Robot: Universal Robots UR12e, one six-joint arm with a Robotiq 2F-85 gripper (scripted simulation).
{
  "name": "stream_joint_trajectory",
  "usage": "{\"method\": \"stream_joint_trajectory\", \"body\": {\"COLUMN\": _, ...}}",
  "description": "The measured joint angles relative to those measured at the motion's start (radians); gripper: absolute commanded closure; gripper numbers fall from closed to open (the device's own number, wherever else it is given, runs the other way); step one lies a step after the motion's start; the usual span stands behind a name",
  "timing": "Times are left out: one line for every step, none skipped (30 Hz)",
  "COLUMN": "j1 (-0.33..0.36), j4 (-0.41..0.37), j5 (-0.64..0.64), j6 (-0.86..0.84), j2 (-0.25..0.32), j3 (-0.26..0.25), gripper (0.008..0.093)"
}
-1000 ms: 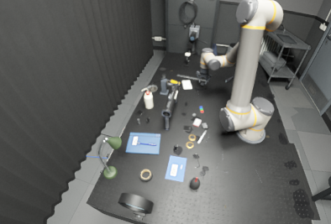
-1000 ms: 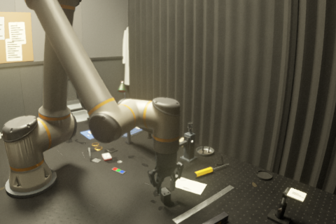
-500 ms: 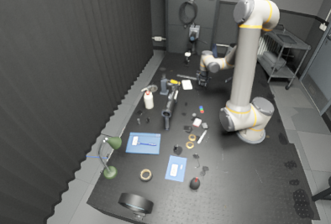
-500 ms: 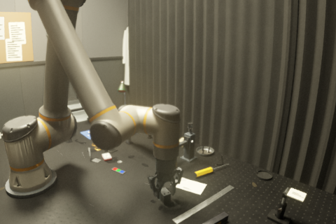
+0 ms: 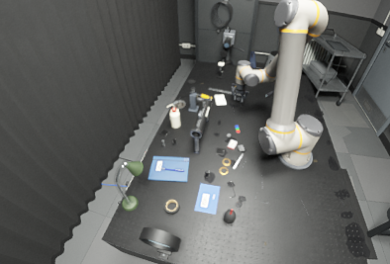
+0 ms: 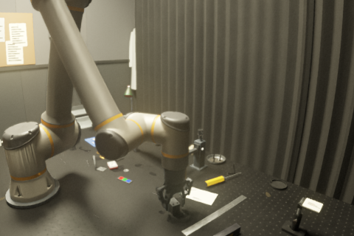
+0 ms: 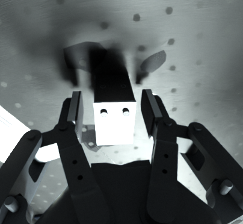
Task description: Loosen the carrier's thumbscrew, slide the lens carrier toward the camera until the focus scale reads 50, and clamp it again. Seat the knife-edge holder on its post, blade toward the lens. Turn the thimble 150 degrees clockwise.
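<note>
The lower part of the knife-edge holder is hidden in shadow; it is a small dark block with two holes in its bright near face, standing on the breadboard. My gripper is open and straddles the block, holding nothing. It sits low over the table near the white card. The lens carrier stands upright on its rail further along the table. A post with a white card stands at the table's near end.
The black breadboard table carries many small items. A steel ruler lies just beside the gripper. A yellow-handled screwdriver lies beyond the card. A white bottle stands by the rail. The curtain borders the table's long side.
</note>
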Motion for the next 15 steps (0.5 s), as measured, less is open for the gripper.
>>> {"method": "stream_joint_trajectory", "body": {"j1": 0.000, "j4": 0.000, "j5": 0.000, "j6": 0.000, "j2": 0.000, "j3": 0.000, "gripper": 0.0434}}
{"method": "stream_joint_trajectory", "body": {"j1": 0.000, "j4": 0.000, "j5": 0.000, "j6": 0.000, "j2": 0.000, "j3": 0.000, "gripper": 0.0434}}
{"method": "stream_joint_trajectory", "body": {"j1": 0.000, "j4": 0.000, "j5": 0.000, "j6": 0.000, "j2": 0.000, "j3": 0.000, "gripper": 0.0434}}
{"method": "stream_joint_trajectory", "body": {"j1": 0.000, "j4": 0.000, "j5": 0.000, "j6": 0.000, "j2": 0.000, "j3": 0.000, "gripper": 0.0434}}
{"method": "stream_joint_trajectory", "body": {"j1": 0.000, "j4": 0.000, "j5": 0.000, "j6": 0.000, "j2": 0.000, "j3": 0.000, "gripper": 0.0434}}
{"method": "stream_joint_trajectory", "body": {"j1": 0.000, "j4": 0.000, "j5": 0.000, "j6": 0.000, "j2": 0.000, "j3": 0.000, "gripper": 0.0434}}
{"method": "stream_joint_trajectory", "body": {"j1": 0.000, "j4": 0.000, "j5": 0.000, "j6": 0.000, "j2": 0.000, "j3": 0.000, "gripper": 0.0434}}
{"method": "stream_joint_trajectory", "body": {"j1": 0.000, "j4": 0.000, "j5": 0.000, "j6": 0.000, "j2": 0.000, "j3": 0.000, "gripper": 0.0434}}
{"method": "stream_joint_trajectory", "body": {"j1": 0.000, "j4": 0.000, "j5": 0.000, "j6": 0.000, "j2": 0.000, "j3": 0.000, "gripper": 0.0454}}
{"method": "stream_joint_trajectory", "body": {"j1": 0.000, "j4": 0.000, "j5": 0.000, "j6": 0.000, "j2": 0.000, "j3": 0.000, "gripper": 0.0474}}
{"method": "stream_joint_trajectory", "body": {"j1": 0.000, "j4": 0.000, "j5": 0.000, "j6": 0.000, "j2": 0.000, "j3": 0.000, "gripper": 0.0494}}
{"method": "stream_joint_trajectory", "body": {"j1": 0.000, "j4": 0.000, "j5": 0.000, "j6": 0.000, "j2": 0.000, "j3": 0.000, "gripper": 0.0514}}
{"method": "stream_joint_trajectory", "body": {"j1": 0.000, "j4": 0.000, "j5": 0.000, "j6": 0.000, "j2": 0.000, "j3": 0.000, "gripper": 0.0534}}
{"method": "stream_joint_trajectory", "body": {"j1": 0.000, "j4": 0.000, "j5": 0.000, "j6": 0.000, "j2": 0.000, "j3": 0.000, "gripper": 0.0554}}
{"method": "stream_joint_trajectory", "body": {"j1": 0.000, "j4": 0.000, "j5": 0.000, "j6": 0.000, "j2": 0.000, "j3": 0.000, "gripper": 0.0574}}
